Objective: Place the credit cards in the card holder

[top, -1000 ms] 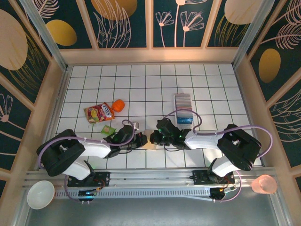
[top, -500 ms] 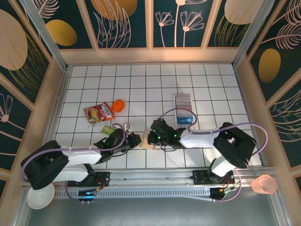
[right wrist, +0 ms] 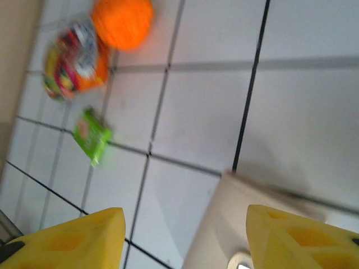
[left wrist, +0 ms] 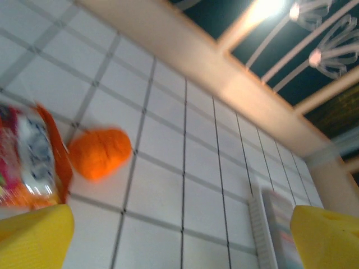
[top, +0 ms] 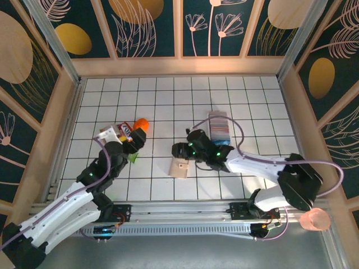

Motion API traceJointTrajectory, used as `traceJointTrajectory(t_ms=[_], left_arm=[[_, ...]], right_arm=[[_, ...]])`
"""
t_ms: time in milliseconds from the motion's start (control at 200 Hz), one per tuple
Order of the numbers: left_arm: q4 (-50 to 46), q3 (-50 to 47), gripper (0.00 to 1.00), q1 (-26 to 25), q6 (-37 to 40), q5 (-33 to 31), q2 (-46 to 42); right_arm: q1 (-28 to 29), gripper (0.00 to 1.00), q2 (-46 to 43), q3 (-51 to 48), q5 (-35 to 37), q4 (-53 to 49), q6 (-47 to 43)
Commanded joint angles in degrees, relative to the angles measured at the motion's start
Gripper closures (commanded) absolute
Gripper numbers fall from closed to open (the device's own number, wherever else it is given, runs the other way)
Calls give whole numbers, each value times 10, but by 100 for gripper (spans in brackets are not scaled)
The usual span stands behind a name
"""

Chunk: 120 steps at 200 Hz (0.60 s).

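Right wrist: right end effector gapes empty near smooth beige squarish card holder; left end effector gapes empty.

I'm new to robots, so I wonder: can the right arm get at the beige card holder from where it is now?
Probably yes. The right gripper hangs open right beside the card holder, and nothing lies between them to block the way.

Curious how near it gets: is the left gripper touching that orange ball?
Apart. The left wrist view shows white tile between the orange ball and the left gripper.
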Motion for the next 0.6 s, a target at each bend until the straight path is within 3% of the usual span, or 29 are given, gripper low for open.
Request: traceJointTrajectory(t_ms=[0, 85, 180, 260, 375, 475, 536, 596], left_arm=[[-31, 47, 1, 30, 127, -124, 20], [-15, 64, 1, 85, 150, -168, 57], [65, 24, 1, 149, 150, -178, 72], [170, -38, 1, 190, 168, -170, 77], [243, -82, 1, 210, 229, -192, 93], [269, -98, 1, 212, 289, -277, 113], [359, -138, 1, 220, 345, -296, 121], [404, -164, 1, 232, 353, -282, 124]], right_arm=[[-76, 43, -74, 16, 31, 24, -112], [-167, 45, -137, -18, 8, 88, -186], [-265, 45, -197, -74, 38, 179, -243], [-329, 35, -229, -129, 31, 263, -330], [-376, 27, -220, -190, 141, 346, -430], [-423, 20, -195, -217, 208, 361, -423], [-462, 18, -191, -253, 173, 402, -403], [-502, 17, -190, -290, 116, 447, -384]])
